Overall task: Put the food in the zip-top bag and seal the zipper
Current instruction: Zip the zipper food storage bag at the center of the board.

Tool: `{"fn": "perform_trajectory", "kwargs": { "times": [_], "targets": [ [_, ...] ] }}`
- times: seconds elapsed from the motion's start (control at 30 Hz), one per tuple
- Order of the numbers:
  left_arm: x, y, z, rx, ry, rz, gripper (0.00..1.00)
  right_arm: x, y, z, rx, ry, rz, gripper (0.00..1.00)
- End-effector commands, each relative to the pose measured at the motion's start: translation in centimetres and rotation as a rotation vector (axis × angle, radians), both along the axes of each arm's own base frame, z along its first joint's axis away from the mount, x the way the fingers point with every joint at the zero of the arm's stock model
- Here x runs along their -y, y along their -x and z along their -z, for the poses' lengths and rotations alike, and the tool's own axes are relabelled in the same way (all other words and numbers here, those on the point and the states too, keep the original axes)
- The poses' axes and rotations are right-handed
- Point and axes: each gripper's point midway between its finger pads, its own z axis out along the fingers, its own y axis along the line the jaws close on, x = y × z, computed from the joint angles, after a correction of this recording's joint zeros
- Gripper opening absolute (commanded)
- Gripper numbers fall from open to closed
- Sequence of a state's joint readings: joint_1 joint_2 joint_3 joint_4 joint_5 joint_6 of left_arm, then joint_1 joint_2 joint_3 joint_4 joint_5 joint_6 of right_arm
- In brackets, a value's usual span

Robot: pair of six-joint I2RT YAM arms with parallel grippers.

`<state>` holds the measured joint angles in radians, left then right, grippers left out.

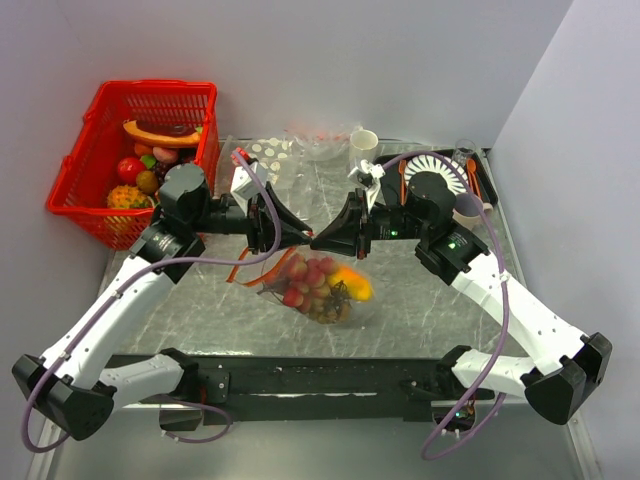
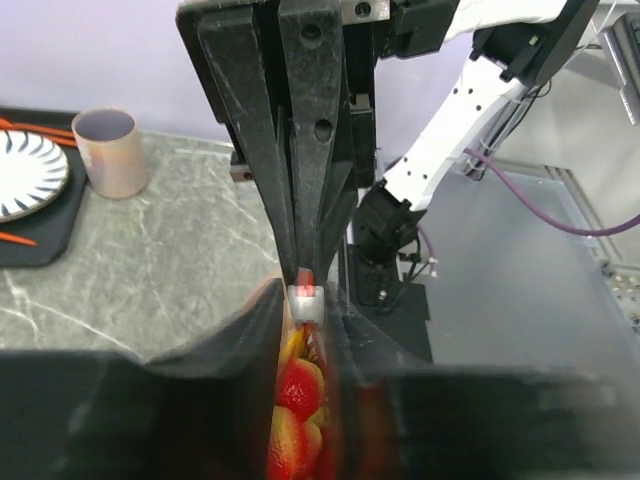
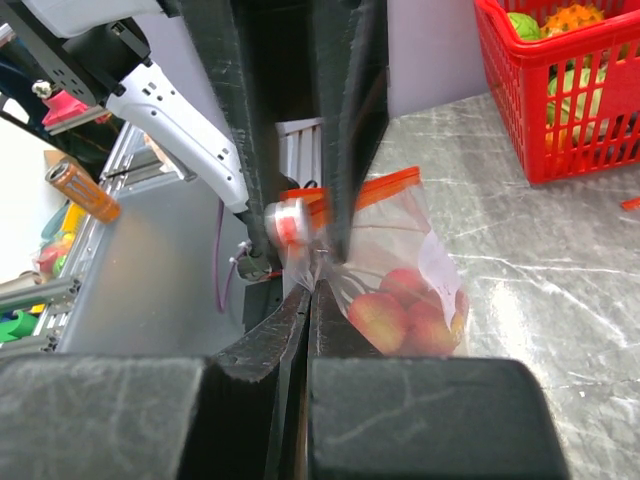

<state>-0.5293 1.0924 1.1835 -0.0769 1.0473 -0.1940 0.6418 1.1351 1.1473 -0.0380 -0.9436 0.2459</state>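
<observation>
The zip-top bag [image 1: 322, 288] hangs between my two grippers over the middle of the table, holding the food [image 1: 312, 282]: several red-yellow fruits and an orange piece. My left gripper [image 1: 298, 236] is closing on the bag's top by the white slider [image 2: 305, 302], with the food [image 2: 295, 400] showing between its jaws. My right gripper [image 1: 322, 241] is shut on the clear plastic of the bag's edge [image 3: 312, 290], tip to tip with the left one. The orange-red zipper [image 3: 385, 184] runs past the left fingers [image 3: 345, 140]. A length of it trails left [image 1: 258, 262].
A red basket [image 1: 160, 88] of fruit stands at the back left. A white-dotted bag [image 1: 266, 152], a cream cup [image 1: 363, 143], a striped plate [image 1: 442, 168] on a black tray and a pink cup [image 1: 467, 211] line the back.
</observation>
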Motion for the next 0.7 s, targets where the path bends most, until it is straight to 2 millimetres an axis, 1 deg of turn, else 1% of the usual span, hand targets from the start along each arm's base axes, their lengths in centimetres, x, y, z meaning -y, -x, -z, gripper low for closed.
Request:
{"fn": "perform_trajectory", "kwargs": {
  "times": [0.0, 0.2, 0.23, 0.27, 0.3, 0.33, 0.4, 0.53, 0.63, 0.67],
  "targets": [
    [-0.3, 0.3, -2.2, 0.076, 0.029, -0.019, 0.01, 0.1, 0.4, -3.8, 0.092, -0.078, -0.012, 0.0],
    [-0.6, 0.2, -2.5, 0.084, 0.036, -0.06, 0.01, 0.3, 0.3, -3.9, 0.122, -0.081, 0.004, 0.01],
    [-0.7, 0.2, -2.6, 0.084, 0.039, -0.062, 0.01, 0.3, 0.4, -3.9, 0.126, -0.083, 0.0, 0.07],
    [-0.7, 0.2, -2.7, 0.082, 0.04, -0.062, 0.01, 0.3, 0.4, -3.9, 0.132, -0.083, 0.0, 0.16],
    [-0.7, 0.4, -2.9, 0.075, 0.044, -0.057, 0.01, 0.2, 0.2, -3.9, 0.132, -0.082, 0.007, 0.35],
    [-0.6, 0.4, -3.0, 0.079, 0.05, -0.055, 0.01, 0.1, 0.1, -3.9, 0.131, -0.082, 0.012, 0.4],
    [-0.6, 0.6, -3.0, 0.066, 0.055, -0.042, 0.01, 0.0, -0.1, -3.8, 0.126, -0.077, 0.021, 0.47],
    [-0.5, 0.6, -3.1, 0.062, 0.058, -0.034, 0.01, -0.6, -0.1, -3.7, 0.15, -0.071, 0.014, 0.49],
    [-0.5, 0.7, -3.3, 0.059, 0.059, -0.026, 0.01, -1.0, -0.4, -3.6, 0.162, -0.067, 0.024, 0.43],
    [-0.5, 0.8, -3.3, 0.057, 0.061, -0.021, 0.01, -1.2, -0.5, -3.5, 0.163, -0.068, 0.023, 0.33]
  ]
}}
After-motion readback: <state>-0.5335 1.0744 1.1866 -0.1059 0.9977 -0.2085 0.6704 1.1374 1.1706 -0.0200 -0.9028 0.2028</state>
